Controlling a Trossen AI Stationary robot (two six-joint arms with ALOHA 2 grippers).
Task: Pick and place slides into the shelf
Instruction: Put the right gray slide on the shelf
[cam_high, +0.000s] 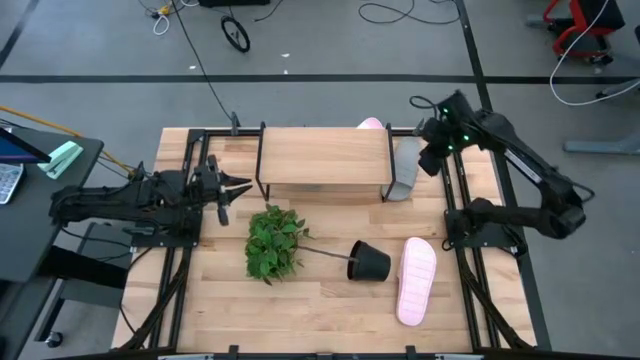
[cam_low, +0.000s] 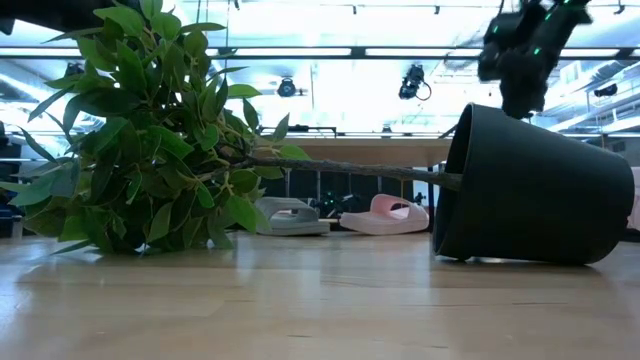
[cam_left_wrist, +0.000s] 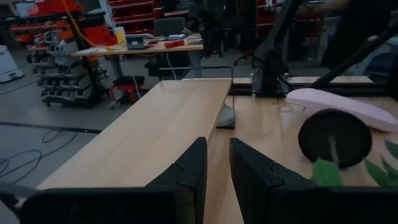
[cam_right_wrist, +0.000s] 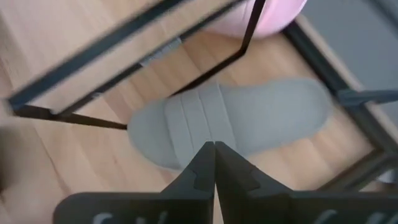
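Nearest, a pink slide (cam_high: 416, 281) lies on the surface (cam_high: 300, 300) in front of the shelf (cam_high: 323, 157), whose left end faces the slightly parted left gripper (cam_high: 240, 186), while the pressed-together right gripper (cam_high: 428, 160) hovers above a grey slide (cam_right_wrist: 236, 121) at its right end.

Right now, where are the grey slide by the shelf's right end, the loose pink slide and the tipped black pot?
grey slide (cam_high: 404, 172), high view, middle of its sole.
pink slide (cam_high: 415, 280), high view, middle of the footbed.
black pot (cam_high: 370, 262), high view, its side wall.
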